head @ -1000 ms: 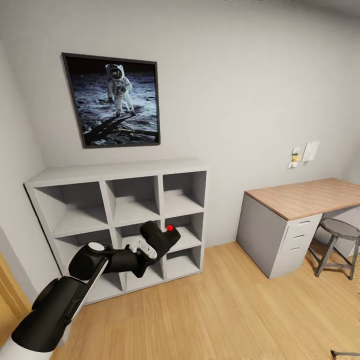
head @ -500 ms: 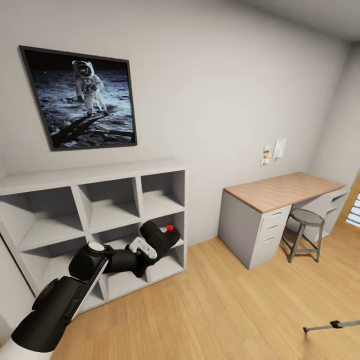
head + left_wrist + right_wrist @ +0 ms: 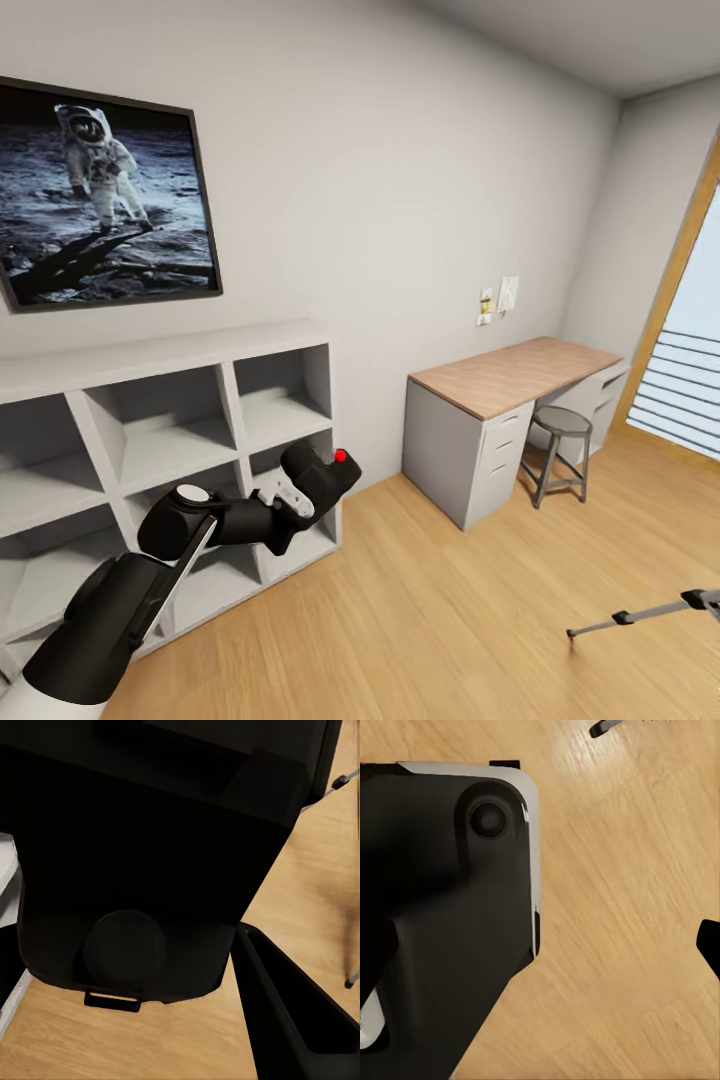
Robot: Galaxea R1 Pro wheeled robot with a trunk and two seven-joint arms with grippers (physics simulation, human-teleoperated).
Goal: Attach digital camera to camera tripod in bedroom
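While the left gripper [image 3: 318, 482] carries the digital camera [image 3: 322, 470] clamped between its fingers, out in front of the shelf unit [image 3: 150, 440] at the left, the camera tripod [image 3: 650, 612] has just one leg poking in over the wood floor [image 3: 430, 620] at the near right. The main risk is the base swinging on toward it and clipping that splayed leg, tipping the stand, or the boxy body slipping in a grip I cannot check closely. I cannot tell whether the right gripper is apart or together.
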